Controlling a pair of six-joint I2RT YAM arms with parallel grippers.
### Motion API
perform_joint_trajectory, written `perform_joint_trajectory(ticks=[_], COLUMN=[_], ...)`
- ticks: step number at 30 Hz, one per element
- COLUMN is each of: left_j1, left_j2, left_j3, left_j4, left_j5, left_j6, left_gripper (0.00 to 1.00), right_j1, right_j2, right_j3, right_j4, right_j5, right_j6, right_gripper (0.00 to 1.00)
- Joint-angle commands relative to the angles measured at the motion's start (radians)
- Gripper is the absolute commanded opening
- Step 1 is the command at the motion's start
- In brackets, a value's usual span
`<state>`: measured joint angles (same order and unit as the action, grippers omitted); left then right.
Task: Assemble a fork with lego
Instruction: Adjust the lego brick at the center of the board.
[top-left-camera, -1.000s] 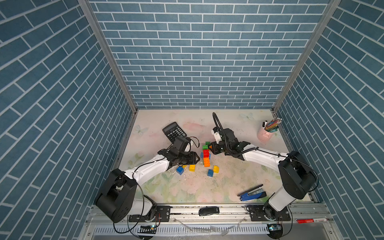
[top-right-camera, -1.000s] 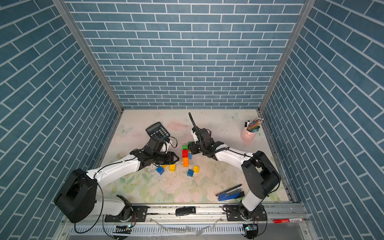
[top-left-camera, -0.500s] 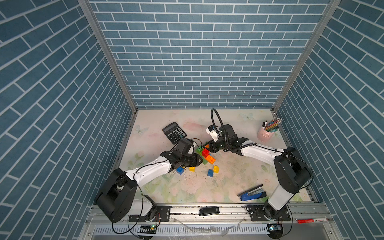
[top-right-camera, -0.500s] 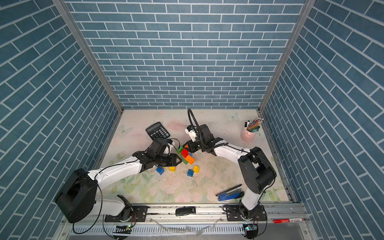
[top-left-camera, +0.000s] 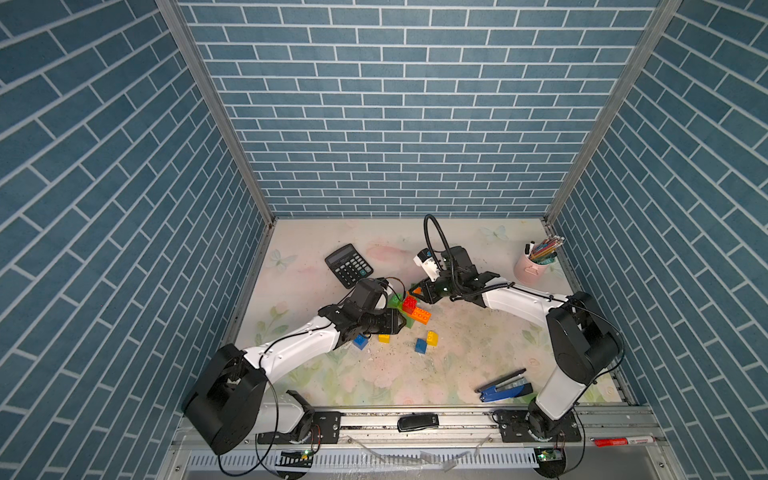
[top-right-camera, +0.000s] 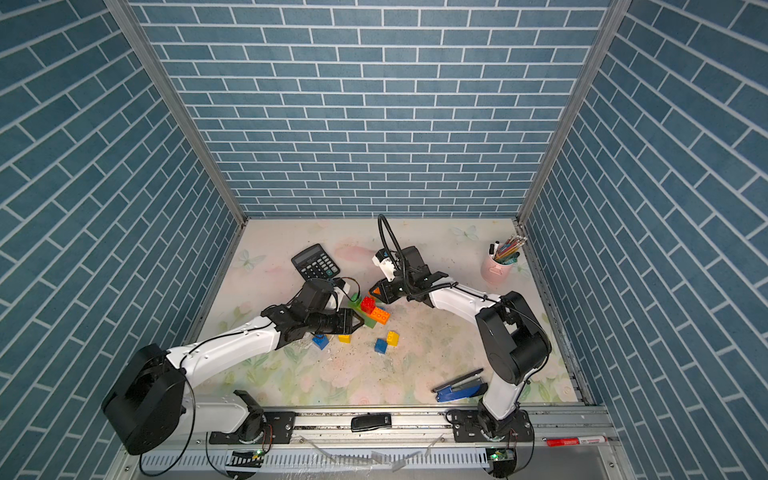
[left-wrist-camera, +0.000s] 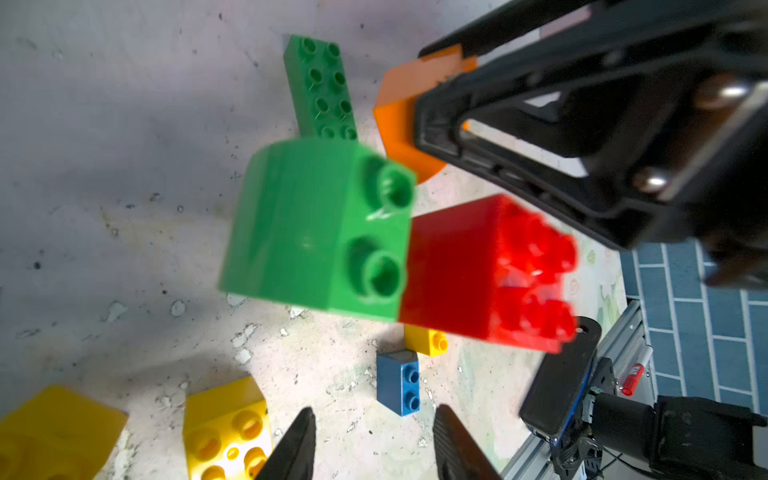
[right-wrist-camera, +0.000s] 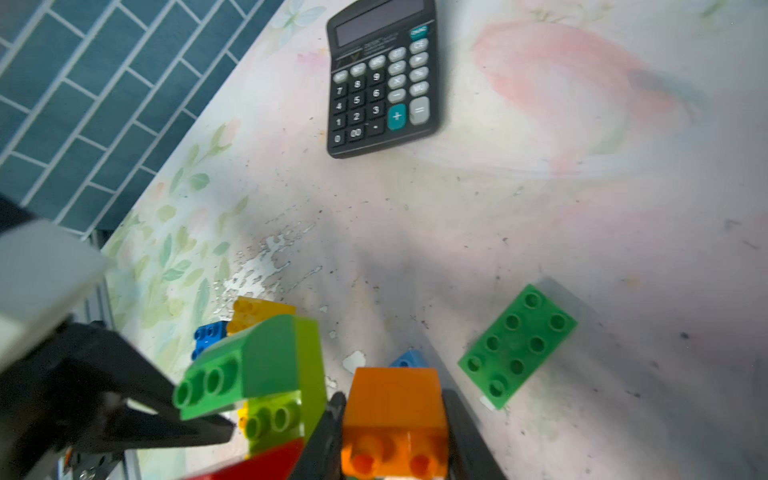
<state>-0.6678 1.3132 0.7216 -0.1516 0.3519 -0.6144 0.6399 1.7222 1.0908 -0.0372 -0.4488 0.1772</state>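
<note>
Up front a blue stapler (top-left-camera: 505, 388) lies on the counter (top-left-camera: 457, 365), with 5 loose bricks (top-left-camera: 421, 345), blue and yellow, a bit further in. Just past those is the left tool (left-wrist-camera: 374, 432), jaws apart, nothing between the tips. Ahead of it the lego stack (top-left-camera: 409, 304) (green, lime, red, orange) sits tilted mid-counter between both arms. Behind that, the right tool (right-wrist-camera: 392, 432) is clamped on an orange brick (right-wrist-camera: 392, 399) just beside the stack. The calculator (top-left-camera: 348, 265) and pink pen cup (top-left-camera: 531, 269) are at the back.
</note>
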Motion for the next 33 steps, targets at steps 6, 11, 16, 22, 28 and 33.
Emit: perform_joint_trajectory(ticks=[6,11,16,22,28,33], left_j1=[-0.009,-0.004,0.010,0.020,0.022,0.021], left_j2=[-0.138,-0.100,-0.035,0.024,0.076,0.086], left_j3=[-0.006,0.087,0.143,0.191,0.218,0.218], left_j4=[0.021,-0.053,-0.069,-0.053,-0.041,-0.051], left_j5=[0.003,-0.041,-0.059,-0.041,-0.016,-0.019], left_j6=[0.097,0.150,0.180,0.200,0.201,0.203], left_gripper=[0.48,0.46,0.41,0.37,0.35,0.35], right_j1=[-0.023,-0.023,-0.017,-0.008,0.001,0.026], right_j2=[-0.146,-0.245,-0.358,-0.445,-0.479,-0.508], right_j3=[-0.041,-0.101,-0.175,-0.219,-0.233,-0.254], right_j4=[-0.041,-0.035,-0.042,-0.098,-0.130,-0.120], right_j5=[0.270,0.275,0.249,0.231,0.188,0.190], right_j6=[-0.025,0.020,0.068,0.080,0.074,0.050], right_gripper=[0.00,0.00,0.00,0.00,0.00,0.00])
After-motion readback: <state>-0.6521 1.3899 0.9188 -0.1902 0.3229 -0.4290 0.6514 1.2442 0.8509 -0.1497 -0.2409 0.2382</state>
